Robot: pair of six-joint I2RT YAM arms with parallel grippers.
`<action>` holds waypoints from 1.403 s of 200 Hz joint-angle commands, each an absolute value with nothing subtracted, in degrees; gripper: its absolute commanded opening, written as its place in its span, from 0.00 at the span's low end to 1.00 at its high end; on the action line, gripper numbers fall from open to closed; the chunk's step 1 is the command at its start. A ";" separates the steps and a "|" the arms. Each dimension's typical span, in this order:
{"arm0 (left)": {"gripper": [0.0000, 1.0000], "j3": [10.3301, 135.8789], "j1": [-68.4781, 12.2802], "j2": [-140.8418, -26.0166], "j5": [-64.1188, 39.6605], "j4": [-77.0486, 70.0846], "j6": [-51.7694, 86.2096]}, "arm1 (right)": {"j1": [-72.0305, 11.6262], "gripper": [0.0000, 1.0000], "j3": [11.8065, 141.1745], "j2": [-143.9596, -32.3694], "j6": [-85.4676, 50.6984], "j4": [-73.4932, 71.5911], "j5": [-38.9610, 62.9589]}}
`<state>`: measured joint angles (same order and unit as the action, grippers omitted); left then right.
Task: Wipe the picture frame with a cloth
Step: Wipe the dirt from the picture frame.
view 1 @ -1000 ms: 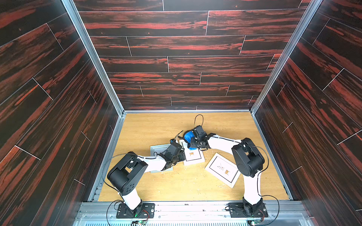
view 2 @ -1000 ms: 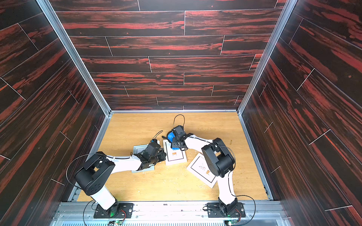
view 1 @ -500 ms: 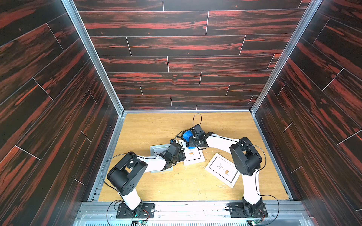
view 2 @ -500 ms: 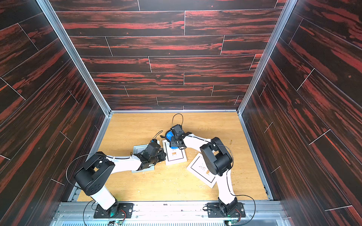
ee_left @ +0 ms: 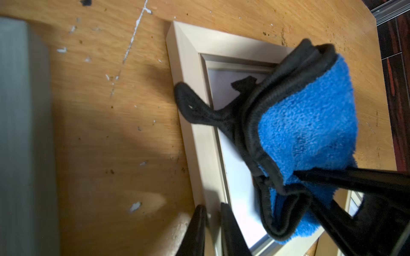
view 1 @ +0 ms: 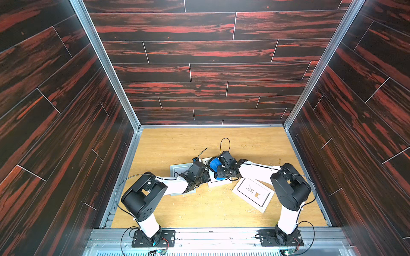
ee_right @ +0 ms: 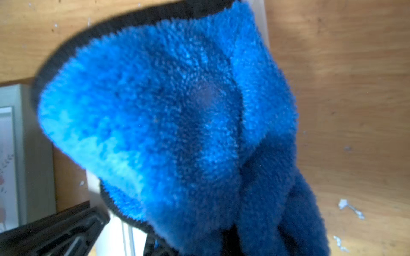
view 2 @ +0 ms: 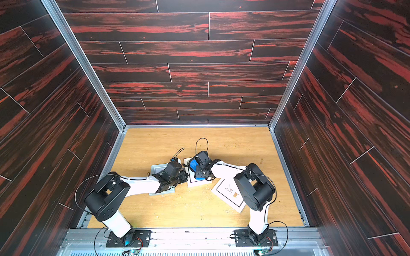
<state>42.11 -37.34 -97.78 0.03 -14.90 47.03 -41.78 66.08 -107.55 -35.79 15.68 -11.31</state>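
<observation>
The picture frame [view 1: 218,183] [view 2: 195,183], pale wood with white matting, lies flat mid-table. My left gripper [view 1: 206,177] [ee_left: 213,208] is shut on its side rail, one finger outside the rim [ee_left: 190,66] and one inside. The bright blue cloth [view 1: 214,165] [view 2: 193,165] is bunched up with its black trim and loop showing, and it rests on the frame's glass [ee_left: 310,124]. My right gripper [view 1: 221,170] is shut on the cloth, which fills the right wrist view [ee_right: 166,110] and hides the fingertips.
A grey frame [view 1: 178,170] [ee_left: 22,133] lies under my left forearm. A white frame [view 1: 253,195] [view 2: 228,195] lies tilted beside my right arm's elbow. Dark panel walls [view 1: 66,133] close in the table [view 1: 177,144] on three sides. Small white crumbs dot the wood.
My right arm has shifted a little, dragging the bunched cloth across the frame's glass. My left gripper keeps its hold on the rail in the same spot.
</observation>
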 commanded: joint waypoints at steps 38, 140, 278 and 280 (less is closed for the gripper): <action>0.18 40.01 -36.91 -99.49 0.89 -6.93 47.18 | -38.40 0.00 76.21 -118.02 -34.25 22.18 -13.85; 0.18 38.82 -36.91 -97.74 0.77 -7.73 47.20 | -38.55 0.00 78.37 -118.68 -34.41 20.50 -10.11; 0.18 38.31 -36.91 -98.08 0.92 -9.13 47.50 | -42.50 0.00 83.13 -120.43 -35.06 20.97 -5.91; 0.18 38.36 -36.91 -98.08 0.96 -9.14 47.54 | -42.57 0.00 82.44 -120.02 -35.11 20.69 -5.89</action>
<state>40.53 -37.34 -97.38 0.01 -17.12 48.03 -41.71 84.47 -120.57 -35.66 17.58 -7.42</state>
